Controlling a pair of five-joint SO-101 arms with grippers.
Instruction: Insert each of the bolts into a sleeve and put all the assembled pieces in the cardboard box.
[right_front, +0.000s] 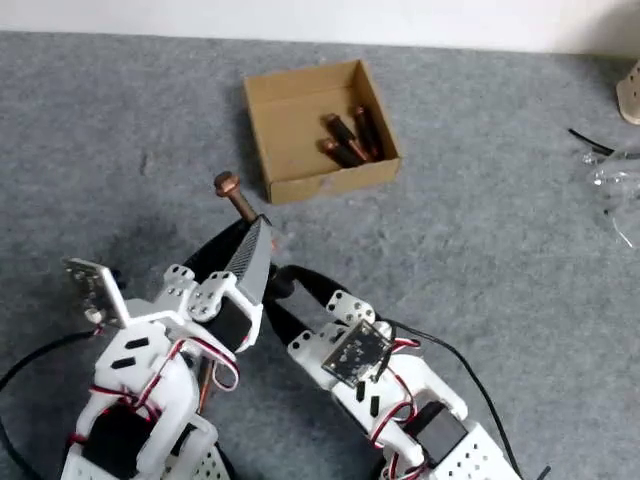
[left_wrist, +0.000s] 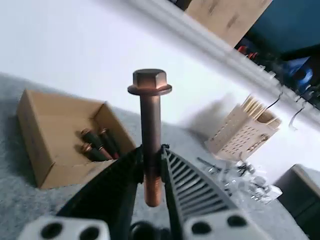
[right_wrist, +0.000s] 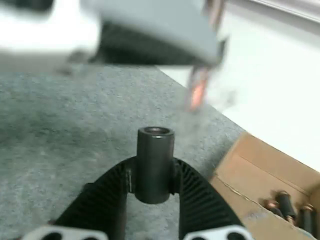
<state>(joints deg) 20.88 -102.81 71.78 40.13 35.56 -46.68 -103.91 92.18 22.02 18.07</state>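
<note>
Over the grey counter (right_front: 480, 250), just short of the cardboard box (right_front: 300, 185), the two hands sit close together, one beside the other. The left hand (left_wrist: 151, 150) is clamped shut on one copper-coloured bolt (left_wrist: 150, 120). It pinches the shank partway down, so the hex head stands clear beyond the fingertips and the plain end pokes out on the wrist side. That grip seems chosen to leave the plain end free to enter a bore. The right hand (right_wrist: 154, 172) is closed around one dark sleeve (right_wrist: 156, 150), gripping its lower part so the open mouth rises above the fingers with nothing across it. In the right wrist view the bolt's bare tip hangs near that mouth but off to one side and apart from it, so bolt and sleeve look to be lining up for insertion and are not yet joined. Holding both parts off the counter probably lets each arm tilt its piece until the axes agree. The box lies open-topped just beyond the hands, a short carry from them, and three assembled pieces (right_front: 348, 138) lie in it, bunched side by side toward one wall. By count: one bolt, one sleeve, three finished pairs, one box, two hands. The pair in hand would be a fourth piece.
</note>
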